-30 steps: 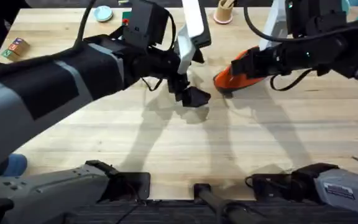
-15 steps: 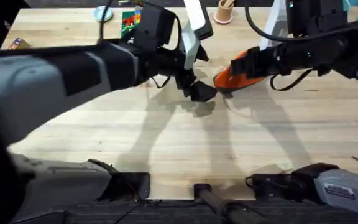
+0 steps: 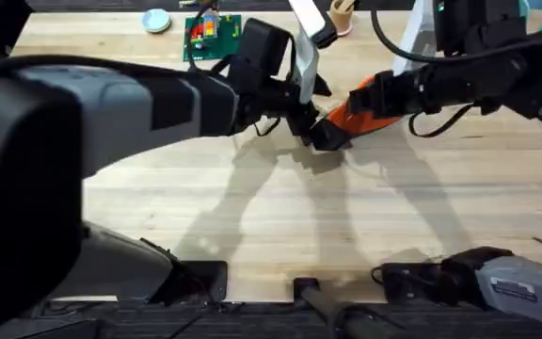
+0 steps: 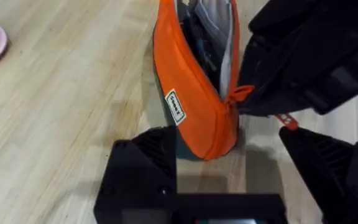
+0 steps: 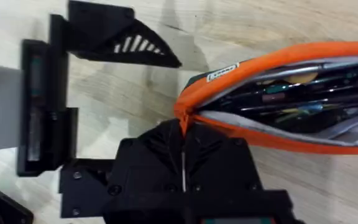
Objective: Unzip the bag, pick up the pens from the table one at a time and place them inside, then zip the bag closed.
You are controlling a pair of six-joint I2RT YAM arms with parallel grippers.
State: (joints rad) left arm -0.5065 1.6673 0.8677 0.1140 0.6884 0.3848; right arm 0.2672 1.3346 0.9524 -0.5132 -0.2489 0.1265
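The right gripper [image 5: 183,167] pinches the zipper pull [image 4: 240,93]. The left gripper [image 4: 241,165], jaws wide, straddles the bag [image 4: 194,93] end, probably to brace it for closing.

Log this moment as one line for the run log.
bag: unzipped, pens inside | left gripper: open around bag end | right gripper: shut on zipper end
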